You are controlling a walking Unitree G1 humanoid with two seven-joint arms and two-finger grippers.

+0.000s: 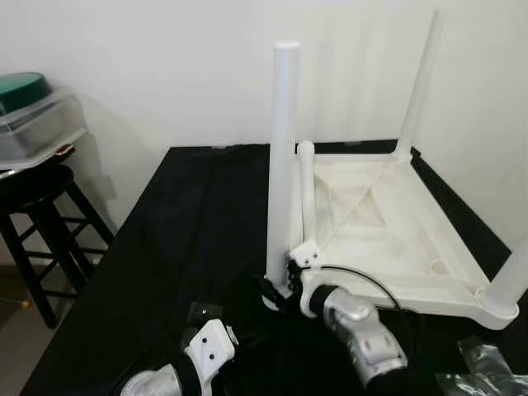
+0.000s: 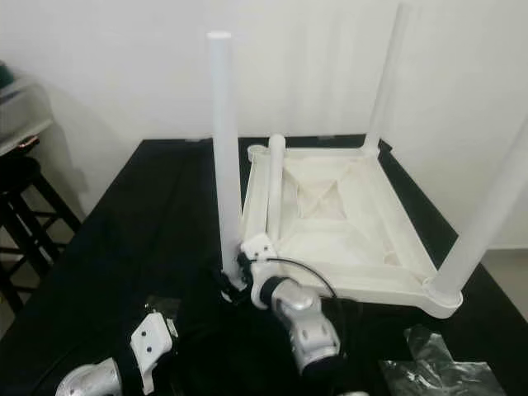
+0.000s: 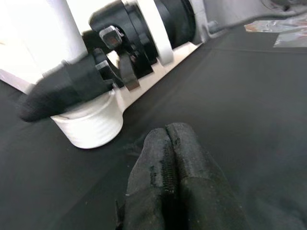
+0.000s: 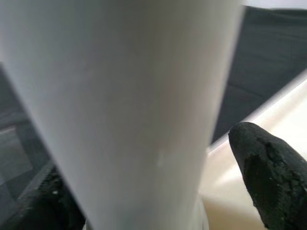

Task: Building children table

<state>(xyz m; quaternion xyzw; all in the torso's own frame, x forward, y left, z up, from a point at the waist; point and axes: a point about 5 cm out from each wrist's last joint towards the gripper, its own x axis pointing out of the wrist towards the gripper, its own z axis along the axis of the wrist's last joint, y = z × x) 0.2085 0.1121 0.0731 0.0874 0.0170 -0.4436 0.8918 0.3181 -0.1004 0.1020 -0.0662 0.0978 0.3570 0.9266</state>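
A: Where is the children's table top (image 1: 388, 231)?

B: The white table top lies upside down on the black surface (image 1: 190, 239), ribbed underside up, towards the robot's right. Two legs stand upright in its corners: the far right leg (image 1: 419, 82) and the near right leg (image 2: 487, 223). Another leg lies flat along its left edge.

A: And the tall white leg (image 1: 282, 165)?

B: That leg stands upright at the near left corner of the table top, its foot in the round white corner socket (image 3: 91, 124) that rests on the black surface.

A: What is the right gripper (image 1: 276, 290) doing?

B: It is open around the tall leg low down, just above the socket. In the right wrist view the leg sits between the two black fingers (image 4: 271, 167), one on either side of it.

A: And the left gripper (image 3: 170, 143)?

B: Its fingers are pressed together with nothing between them. It hovers low over the black surface, near the socket but apart from it, pointing towards the right gripper.

A: Anything else about?

B: A black stool (image 1: 41, 223) stands beside the surface on the robot's left, carrying a clear plastic container with a green lid (image 1: 33, 111). Crumpled clear plastic wrap (image 2: 425, 363) lies on the surface near the robot's right side.
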